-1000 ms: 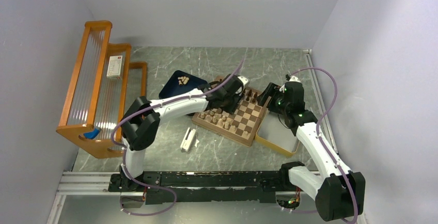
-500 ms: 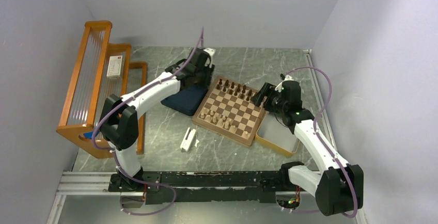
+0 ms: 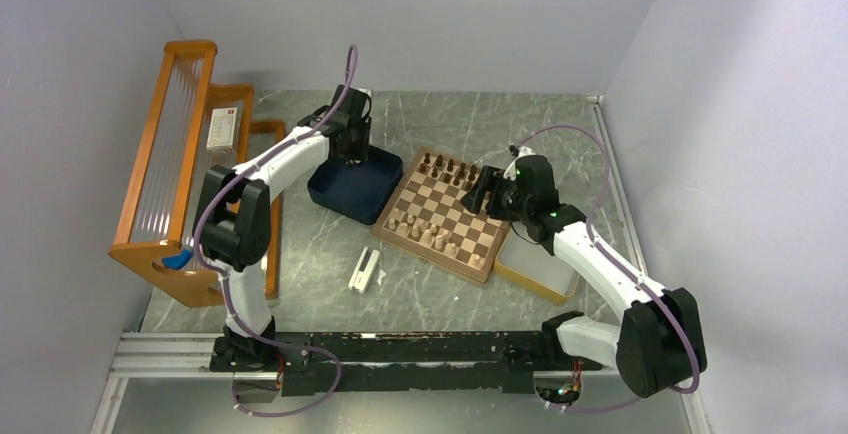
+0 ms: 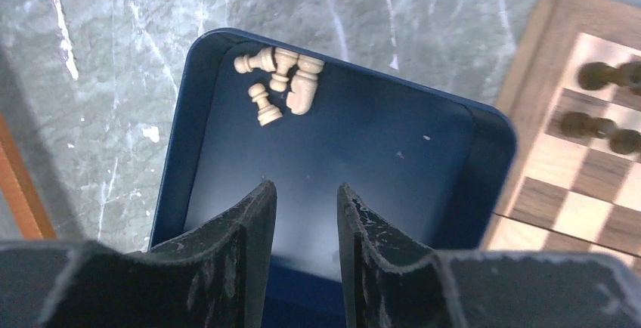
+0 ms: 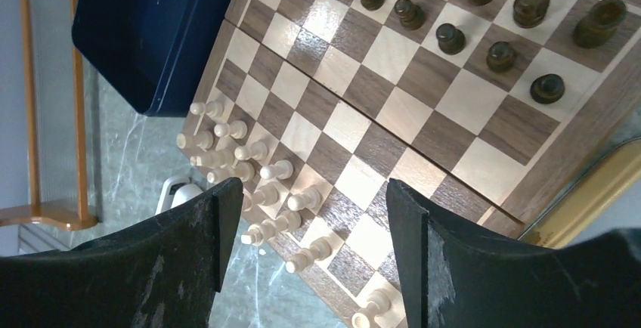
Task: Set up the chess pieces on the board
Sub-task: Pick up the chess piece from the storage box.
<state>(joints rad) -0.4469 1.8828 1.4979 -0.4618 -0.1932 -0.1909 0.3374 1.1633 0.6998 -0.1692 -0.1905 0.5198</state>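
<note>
Left gripper (image 4: 306, 192) hangs over the dark blue tray (image 4: 393, 146), jaws narrow with nothing between them. 4 pale pieces (image 4: 281, 80) lie clustered in the tray's far corner. Right gripper (image 5: 310, 188) hangs above the board (image 5: 378, 78), jaws wide and empty. Dark pieces (image 5: 453, 37) stand along the far rows, pale chess pieces (image 5: 249, 169) along the near rows, and the middle squares are open.

tray (image 3: 352, 192) just left of board (image 3: 452, 212) | loose pieces (image 4: 282, 77) in tray corner

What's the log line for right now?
left gripper: partly open, empty, above blue tray | pale pieces: lying in tray | right gripper: open, empty, above board
</note>
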